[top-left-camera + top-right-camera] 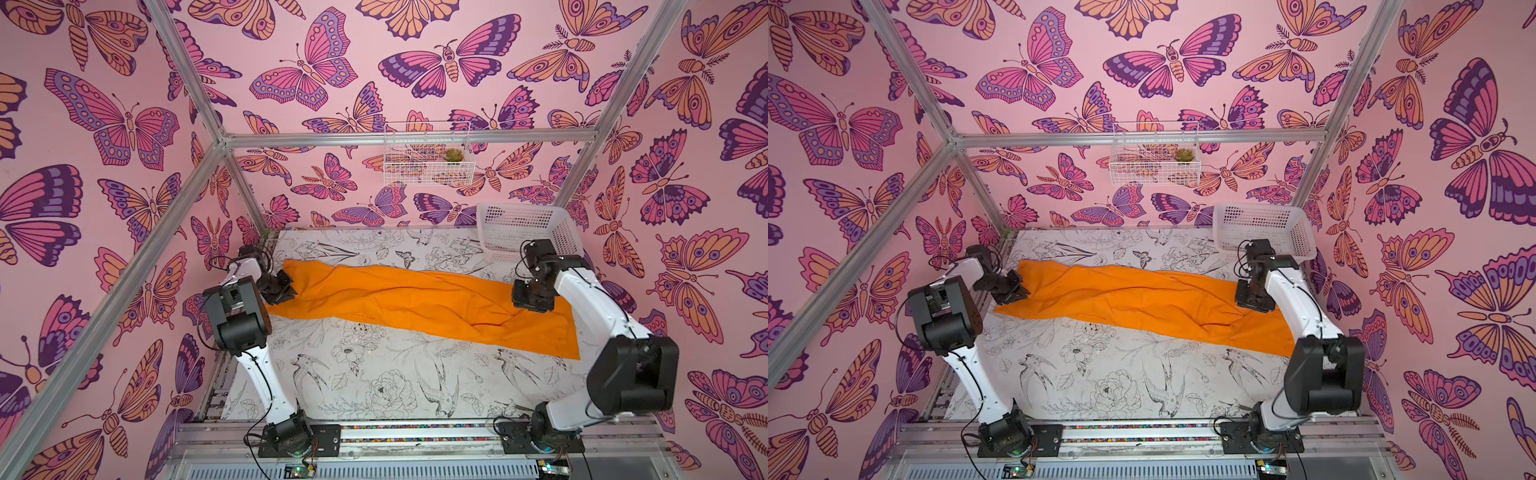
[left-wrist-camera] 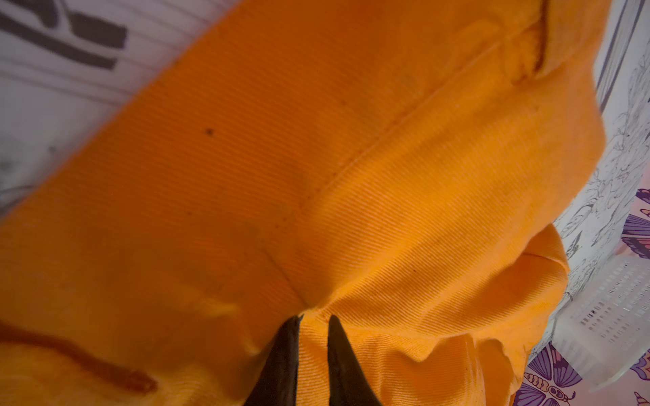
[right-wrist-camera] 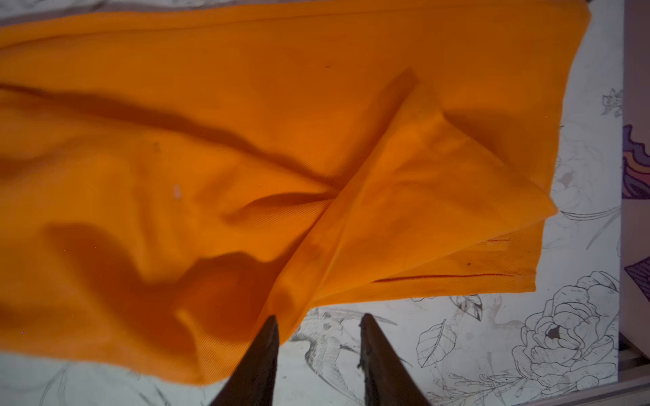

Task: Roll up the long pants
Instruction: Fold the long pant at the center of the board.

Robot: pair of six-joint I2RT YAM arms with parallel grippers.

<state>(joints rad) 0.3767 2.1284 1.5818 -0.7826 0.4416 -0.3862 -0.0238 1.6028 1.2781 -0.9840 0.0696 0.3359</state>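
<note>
Long pants [image 1: 415, 303], 1 pair, lie stretched across the middle of the table [image 1: 353, 382]. They are plain bright orange, wrinkly, with 1 corner flipped over. The left gripper [image 2: 314, 318] pinches a fold of the cloth at 1 end. The right gripper [image 3: 318, 316] has its jaws spread apart, with cloth and table between them. 2 white baskets show: 1 plastic basket [image 1: 523, 228] on the table, 1 wire basket [image 1: 428, 166] on the wall.

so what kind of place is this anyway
Probably a staged robot test booth, not a home: aluminium frame, butterfly-print walls, and the left arm and right arm mounted by a table bearing the long pants.
</note>
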